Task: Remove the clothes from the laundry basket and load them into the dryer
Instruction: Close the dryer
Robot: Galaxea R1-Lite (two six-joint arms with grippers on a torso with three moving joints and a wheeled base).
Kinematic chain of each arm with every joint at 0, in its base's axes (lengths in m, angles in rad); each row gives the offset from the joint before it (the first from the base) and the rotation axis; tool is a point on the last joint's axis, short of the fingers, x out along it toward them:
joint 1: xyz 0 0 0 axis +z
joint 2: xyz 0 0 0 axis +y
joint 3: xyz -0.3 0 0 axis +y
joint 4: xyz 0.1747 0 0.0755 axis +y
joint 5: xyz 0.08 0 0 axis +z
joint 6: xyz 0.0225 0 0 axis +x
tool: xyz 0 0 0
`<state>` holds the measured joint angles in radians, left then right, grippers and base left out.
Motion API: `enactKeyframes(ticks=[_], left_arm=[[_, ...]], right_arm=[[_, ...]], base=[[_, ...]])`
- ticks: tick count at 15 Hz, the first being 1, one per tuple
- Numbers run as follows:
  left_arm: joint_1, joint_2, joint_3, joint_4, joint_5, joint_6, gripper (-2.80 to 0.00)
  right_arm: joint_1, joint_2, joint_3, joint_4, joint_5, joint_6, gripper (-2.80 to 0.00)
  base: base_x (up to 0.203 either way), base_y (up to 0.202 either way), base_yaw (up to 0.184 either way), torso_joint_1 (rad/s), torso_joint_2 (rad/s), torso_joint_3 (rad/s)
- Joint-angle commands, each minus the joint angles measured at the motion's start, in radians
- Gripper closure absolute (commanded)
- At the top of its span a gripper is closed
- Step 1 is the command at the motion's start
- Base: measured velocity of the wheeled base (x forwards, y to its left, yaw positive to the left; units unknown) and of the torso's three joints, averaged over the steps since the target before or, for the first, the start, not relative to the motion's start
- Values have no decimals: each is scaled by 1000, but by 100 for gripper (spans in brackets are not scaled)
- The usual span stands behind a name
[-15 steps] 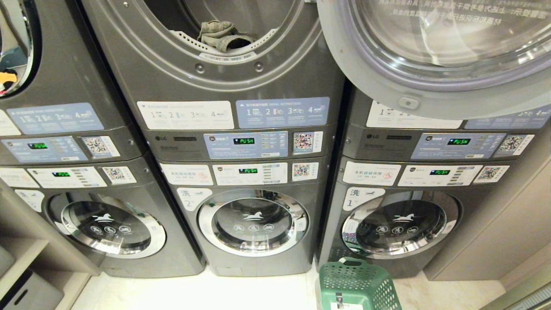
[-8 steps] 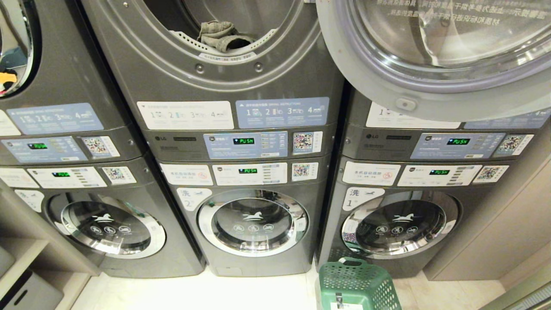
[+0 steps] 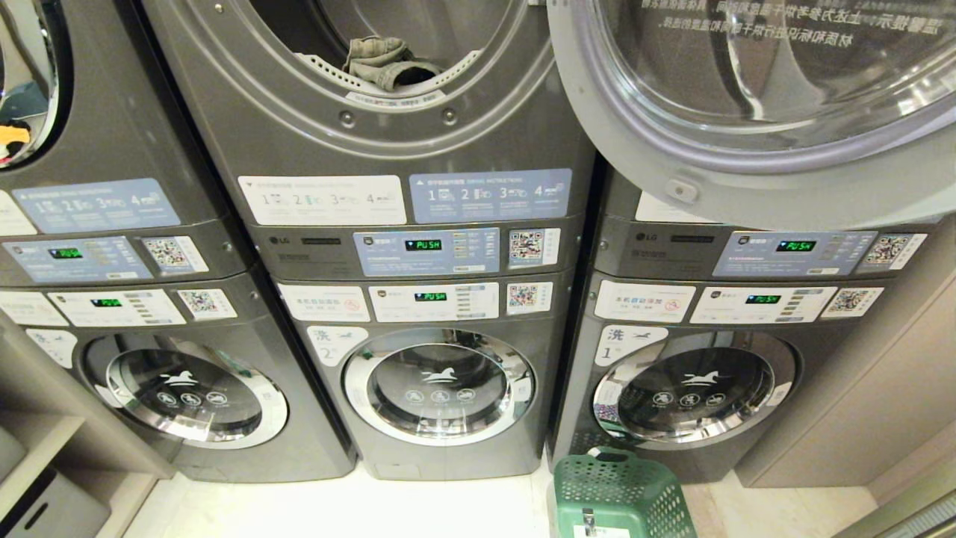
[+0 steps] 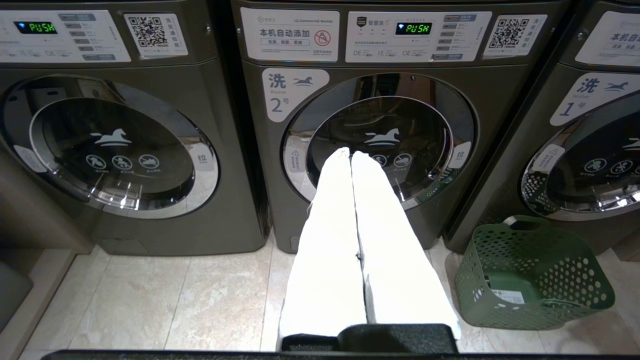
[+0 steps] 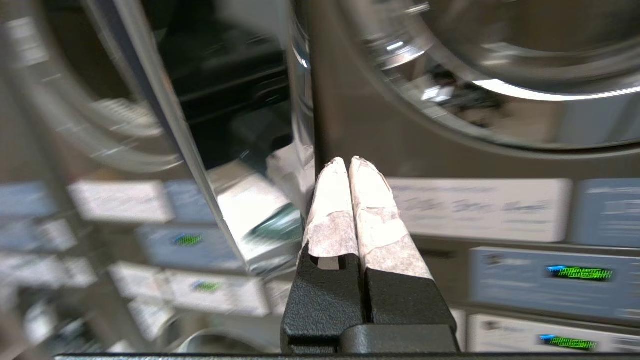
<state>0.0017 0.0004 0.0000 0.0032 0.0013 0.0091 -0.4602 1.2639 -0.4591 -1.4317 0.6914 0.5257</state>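
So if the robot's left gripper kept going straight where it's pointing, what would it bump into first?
Probably the round, chrome-rimmed glass door of the dark grey washer marked 2. The shut left gripper points straight at it in the left wrist view, with nothing visible between, though the gap is hard to judge.

The right gripper (image 5: 348,161) has its taped fingers pressed together, empty; the left gripper (image 4: 351,152) likewise.

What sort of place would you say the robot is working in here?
Most likely a self-service laundromat: stacked LG machines in a row, each with QR-code stickers and numbered instruction labels, plus a green laundry basket on the tiled floor.
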Motion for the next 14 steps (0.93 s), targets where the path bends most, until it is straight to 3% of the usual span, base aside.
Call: enactKeyframes(ticks=[1, 3, 7, 14], left_arm=[[0, 0, 0, 0, 0, 0, 0], [0, 0, 0, 0, 0, 0, 0], [0, 0, 0, 0, 0, 0, 0], [0, 0, 0, 0, 0, 0, 0]], right_arm=[[63, -107, 62, -8, 15, 5, 0], [131, -140, 91, -7, 33, 5, 0], [195, -117, 7, 56, 93, 8, 0], [560, -103, -183, 314, 112, 89, 0]], base=[[0, 0, 0, 0, 0, 0], [0, 0, 0, 0, 0, 0], [0, 0, 0, 0, 0, 0], [0, 0, 0, 0, 0, 0]])
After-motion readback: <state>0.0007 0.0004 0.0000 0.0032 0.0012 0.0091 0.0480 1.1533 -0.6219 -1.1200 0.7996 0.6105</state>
